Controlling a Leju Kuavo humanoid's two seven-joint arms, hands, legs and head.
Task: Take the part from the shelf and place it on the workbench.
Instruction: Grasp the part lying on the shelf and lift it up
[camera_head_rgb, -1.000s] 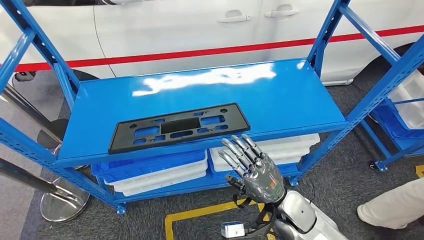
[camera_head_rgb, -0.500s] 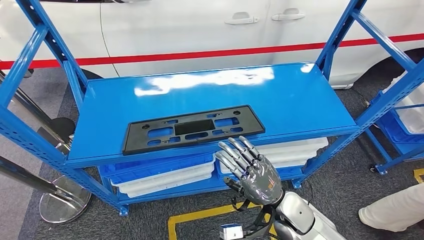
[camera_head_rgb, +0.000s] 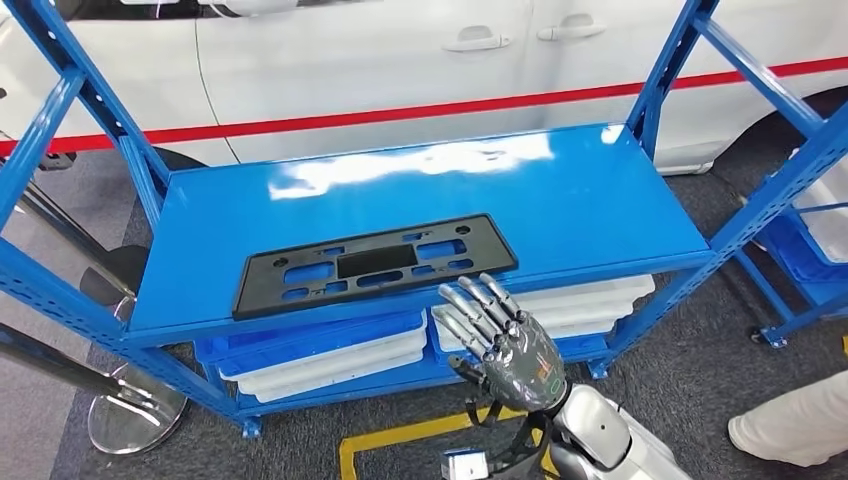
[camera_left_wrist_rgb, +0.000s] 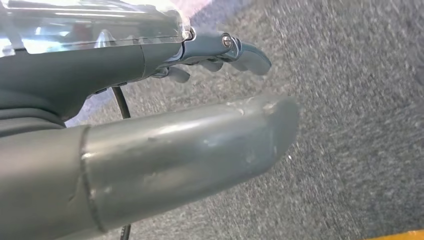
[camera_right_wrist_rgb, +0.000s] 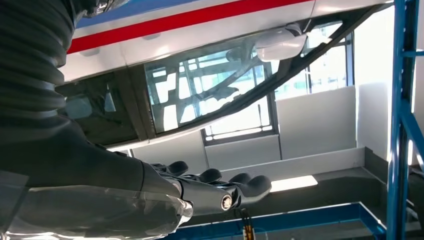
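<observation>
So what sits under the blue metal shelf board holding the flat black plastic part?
Under the blue metal shelf board sit stacked blue and white plastic trays. The board covers their rear portions, and the right hand hides part of one.

No legible text, labels or numbers anywhere; small coloured markings on the back of the right hand (camera_head_rgb: 515, 355) too tiny to read.

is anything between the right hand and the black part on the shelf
Nothing visible. The right hand, fingers spread and empty, is raised just in front of the blue shelf's front edge, and the black part lies flat near that edge with open space between them.
</observation>
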